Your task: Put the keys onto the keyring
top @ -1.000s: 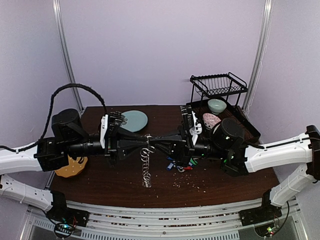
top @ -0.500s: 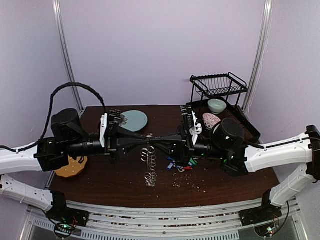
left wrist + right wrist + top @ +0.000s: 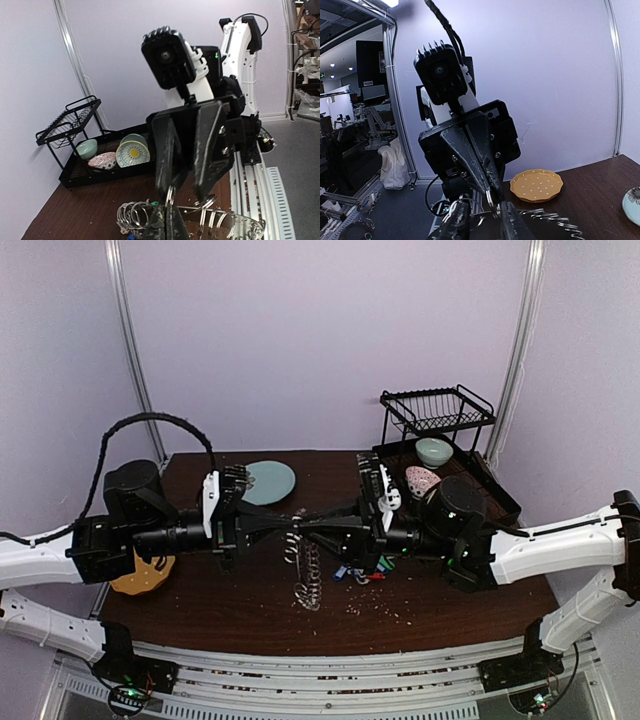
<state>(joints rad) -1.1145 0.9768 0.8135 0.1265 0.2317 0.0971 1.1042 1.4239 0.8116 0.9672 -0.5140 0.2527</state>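
Observation:
The keyring [image 3: 308,576], a thin wire ring strung with many small silvery pieces, hangs over the table's middle between the two arms. My left gripper [image 3: 289,531] is shut on its upper part; in the left wrist view its fingers [image 3: 165,215] pinch the keyring [image 3: 225,220]. My right gripper [image 3: 307,532] faces it tip to tip, open. In the right wrist view its fingers [image 3: 458,220] stand apart round the keyring [image 3: 540,213]. The keys [image 3: 362,570], with blue, red and green tags, lie on the table under the right gripper.
A yellow dotted plate [image 3: 140,576] lies at the table's left edge and a teal plate [image 3: 270,481] at the back. A black dish rack [image 3: 440,455] with bowls stands at the back right. Crumbs dot the near right part of the tabletop.
The right gripper has opened and the left one has shut on the keyring. The hanging part of the ring has swung a little to the right.

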